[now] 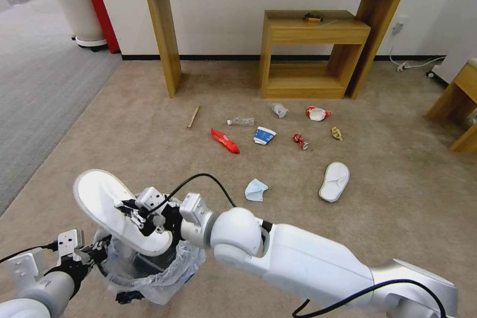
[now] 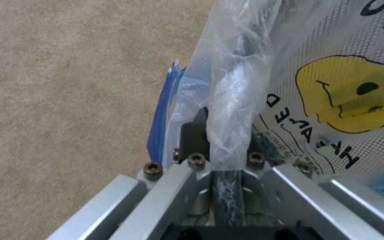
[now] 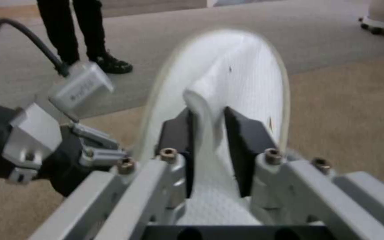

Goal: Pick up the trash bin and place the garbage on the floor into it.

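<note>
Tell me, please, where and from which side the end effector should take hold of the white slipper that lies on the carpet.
Probably the strap band of the white slipper, taken from above. The slipper lies flat, sole down, so the raised band over its wide front offers the easiest edge to pinch. The right end effector grips the other slipper by such a raised fold.

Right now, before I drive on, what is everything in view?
trash bin: one, blue, bag-lined, near left, held at rim
slippers: two, white; one over the bin, one on carpet
face mask: one, pale blue, carpet centre
red wrapper: one
clear bottle: one
paper cup: one, blue-white
crushed can: one, red
yellow wrapper: one
wooden tables: two, nested, at wall
left gripper: pinching bag rim
right gripper: clamping slipper
</note>
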